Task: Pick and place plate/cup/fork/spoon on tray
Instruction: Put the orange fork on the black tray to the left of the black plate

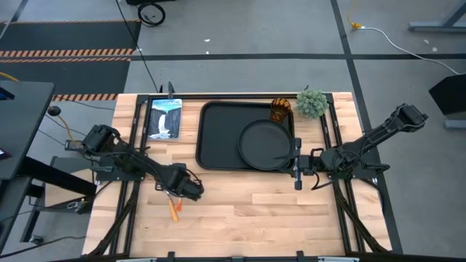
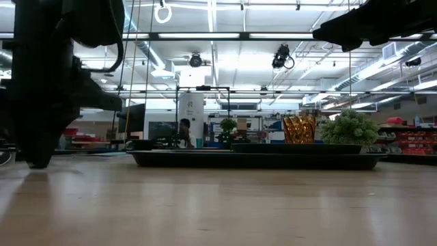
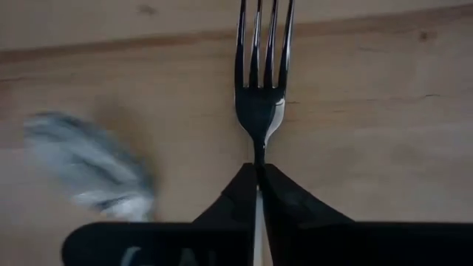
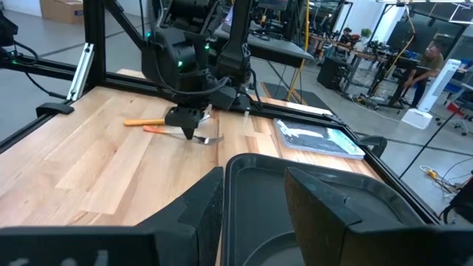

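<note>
My left gripper (image 1: 191,188) stands at the table's near left, fingers down at the tabletop, shut on the fork (image 3: 260,89), whose tines reach out past the fingertips. Two orange handles (image 1: 175,207) lie on the wood beside it. A blurred silver shape (image 3: 92,166) next to the fork looks like the spoon's bowl. The round black plate (image 1: 266,144) lies in the black tray (image 1: 218,138), on its right half. The amber cup (image 1: 281,109) stands at the tray's far right corner. My right gripper (image 1: 297,166) is open, its fingers above the tray's right rim (image 4: 230,170). My left gripper pinches the fork's thin metal neck (image 3: 259,151), just behind the tines, between its two fingertips. The fingers come from above and lie along the fork. The handle shows beside the gripper. Whether the fork rests on the wood or is lifted, I cannot tell.
A small green potted plant (image 1: 312,103) stands at the far right, just outside the tray. A picture book (image 1: 164,118) lies left of the tray. Bare wood spans the table's near half between the two arms.
</note>
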Motion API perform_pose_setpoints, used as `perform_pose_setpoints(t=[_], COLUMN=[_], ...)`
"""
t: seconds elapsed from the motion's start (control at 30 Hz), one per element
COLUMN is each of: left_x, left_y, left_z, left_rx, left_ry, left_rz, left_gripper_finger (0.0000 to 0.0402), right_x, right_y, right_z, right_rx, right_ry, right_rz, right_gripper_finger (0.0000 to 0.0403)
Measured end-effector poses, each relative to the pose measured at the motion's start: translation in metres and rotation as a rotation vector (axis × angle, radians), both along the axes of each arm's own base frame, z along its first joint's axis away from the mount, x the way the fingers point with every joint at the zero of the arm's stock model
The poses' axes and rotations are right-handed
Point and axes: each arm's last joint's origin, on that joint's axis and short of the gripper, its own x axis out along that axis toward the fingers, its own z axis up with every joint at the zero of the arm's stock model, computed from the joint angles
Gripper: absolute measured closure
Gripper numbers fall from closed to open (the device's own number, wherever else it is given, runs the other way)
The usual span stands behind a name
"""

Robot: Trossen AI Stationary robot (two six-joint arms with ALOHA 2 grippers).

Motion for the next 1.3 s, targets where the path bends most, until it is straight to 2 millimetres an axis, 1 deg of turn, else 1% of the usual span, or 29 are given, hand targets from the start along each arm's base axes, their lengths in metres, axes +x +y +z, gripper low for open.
perform_pose_setpoints(t=[0.17,0.3,0.4,0.53,0.7,0.77,0.87,0.97,1.1,1.17,1.3], left_x=[0.01,0.027,0.039,0.058,0.079,0.087,0.103,0.121,0.143,0.15,0.158], left_y=[-0.001,0.009,0.028,0.064,0.114,0.134,0.161,0.184,0.209,0.218,0.227], left_z=[0.025,0.044,0.055,0.063,0.063,0.058,0.054,0.048,0.039,0.033,0.021], left_rx=[0.036,0.113,0.171,0.223,0.265,0.273,0.287,0.295,0.275,0.251,0.204], left_ry=[0.008,-0.069,-0.094,-0.15,-0.252,-0.262,-0.303,-0.311,-0.301,-0.289,-0.251], left_rz=[-0.01,-0.029,-0.047,-0.078,-0.118,-0.131,-0.155,-0.182,-0.217,-0.227,-0.238], left_gripper_finger=[0.0383,0.0384,0.0383,0.0383,0.0383,0.0383,0.0383,0.0383,0.0383,0.0383,0.0383], right_x=[0.0,0.0,0.0,0.0,0.0,0.0,0.0,0.0,0.0,0.0,0.0], right_y=[0.0,0.0,0.0,0.0,0.0,0.0,0.0,0.0,0.0,0.0,0.0], right_z=[0.0,0.0,0.001,0.001,0.001,0.001,0.001,0.001,0.001,0.001,0.001], right_rx=[0.0,0.002,0.003,0.005,0.005,0.006,0.006,0.007,0.007,0.006,0.005], right_ry=[0.0,-0.004,-0.008,-0.009,-0.009,-0.011,-0.012,-0.014,-0.014,-0.013,-0.01], right_rz=[0.0,0.0,0.0,0.003,0.003,0.003,0.004,0.003,0.003,0.003,0.003], right_gripper_finger=[0.0252,0.0252,0.0252,0.0252,0.0252,0.0252,0.0252,0.0252,0.0252,0.0252,0.0252])
